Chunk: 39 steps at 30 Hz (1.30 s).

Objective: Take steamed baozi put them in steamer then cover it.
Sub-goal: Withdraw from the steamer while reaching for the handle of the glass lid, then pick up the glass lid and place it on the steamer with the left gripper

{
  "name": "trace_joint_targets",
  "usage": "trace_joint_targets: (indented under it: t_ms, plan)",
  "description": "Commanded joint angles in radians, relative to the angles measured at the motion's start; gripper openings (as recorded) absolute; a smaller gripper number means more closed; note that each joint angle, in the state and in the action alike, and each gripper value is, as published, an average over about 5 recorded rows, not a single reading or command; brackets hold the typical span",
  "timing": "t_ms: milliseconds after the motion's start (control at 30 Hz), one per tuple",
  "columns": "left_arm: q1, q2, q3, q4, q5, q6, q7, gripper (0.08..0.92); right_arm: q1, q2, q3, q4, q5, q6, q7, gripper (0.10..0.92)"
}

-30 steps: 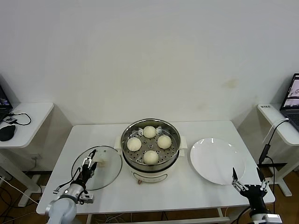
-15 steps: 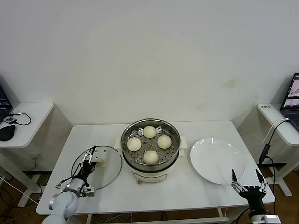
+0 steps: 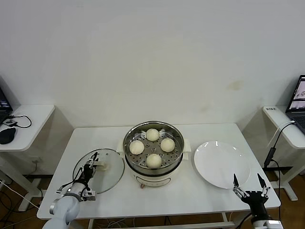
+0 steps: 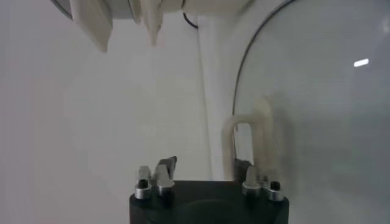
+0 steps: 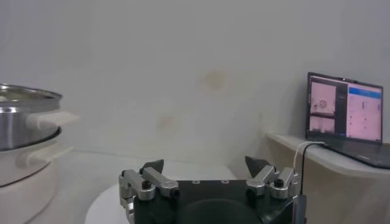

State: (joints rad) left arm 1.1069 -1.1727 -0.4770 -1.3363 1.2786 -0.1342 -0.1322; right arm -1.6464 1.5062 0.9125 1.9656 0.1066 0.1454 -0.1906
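Four cream-white baozi (image 3: 153,147) sit in the shiny steel steamer (image 3: 153,125) on its cream pot base at the table's middle. The glass cover (image 3: 108,175) lies flat on the table to its left, cream handle (image 3: 101,166) up. My left gripper (image 3: 90,165) is open, low over the cover's left part, next to the handle. In the left wrist view the handle (image 4: 247,129) stands just ahead of one finger of this gripper (image 4: 204,165), not between the two. My right gripper (image 3: 248,183) is open and empty at the table's front right.
A flat white plate (image 3: 221,163) lies right of the steamer, just behind my right gripper; it also shows in the right wrist view (image 5: 106,204). Side desks stand at both sides, with a laptop (image 5: 344,115) on the right one.
My left gripper has shifted slightly over the cover, forward then back. My right gripper has drifted a little to the left. The cover and baozi have not moved.
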Motion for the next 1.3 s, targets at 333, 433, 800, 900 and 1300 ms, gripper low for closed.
trace_joint_targets:
  t_ms: [333,433,800,900,1300]
  plan:
    - [0.057,0.011,-0.023,-0.107,-0.056,0.053,-0.049,0.162,-0.012,0.003,-0.012,0.008,-0.01,0.01,-0.001,0.823]
    - [0.09,0.014,-0.049,-0.181,-0.079,0.101,-0.045,0.135,-0.014,0.003,-0.018,0.009,-0.009,0.011,-0.002,0.822]
    - [0.207,0.027,-0.155,-0.491,-0.119,0.299,0.052,0.135,-0.012,-0.01,-0.054,0.006,-0.018,0.01,-0.002,0.823]
    - [0.219,0.044,-0.183,-0.549,-0.119,0.325,0.099,0.135,-0.008,-0.019,-0.059,0.0,-0.019,0.008,-0.003,0.823]
    - [0.136,0.206,-0.023,-0.715,-0.272,0.479,0.281,0.135,0.017,-0.032,-0.091,-0.031,-0.087,0.015,0.004,0.823]
